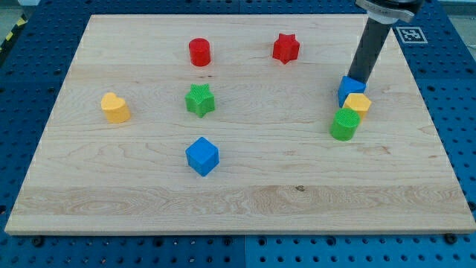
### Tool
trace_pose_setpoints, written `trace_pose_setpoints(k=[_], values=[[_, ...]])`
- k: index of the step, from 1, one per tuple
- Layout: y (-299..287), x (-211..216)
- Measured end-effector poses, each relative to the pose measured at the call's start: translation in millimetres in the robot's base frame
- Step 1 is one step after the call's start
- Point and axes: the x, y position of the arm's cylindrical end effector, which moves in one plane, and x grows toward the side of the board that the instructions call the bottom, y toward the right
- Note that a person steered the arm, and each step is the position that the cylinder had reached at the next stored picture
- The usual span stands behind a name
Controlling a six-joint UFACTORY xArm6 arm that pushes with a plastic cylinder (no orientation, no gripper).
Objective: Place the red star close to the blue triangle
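The red star [285, 48] lies near the view's top, right of centre. The blue triangle [349, 89] lies at the view's right, about 100 px right of and below the star. My tip [358, 78] rests at the blue triangle's upper edge, touching or nearly touching it. The rod rises from there to the view's top right. The tip is well to the right of the red star.
A yellow block [358, 104] and a green cylinder [345, 124] crowd just below the blue triangle. A red cylinder [199, 52], green star [199, 100], yellow heart [115, 108] and blue cube [201, 155] lie on the wooden board [245, 201].
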Motion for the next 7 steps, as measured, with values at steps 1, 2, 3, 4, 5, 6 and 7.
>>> trace_pose_setpoints(k=[1, 2, 3, 4, 5, 6, 7], values=[[7, -50], [2, -119], [-44, -161], [-98, -168], [-127, -165], [-127, -121], [-127, -107]])
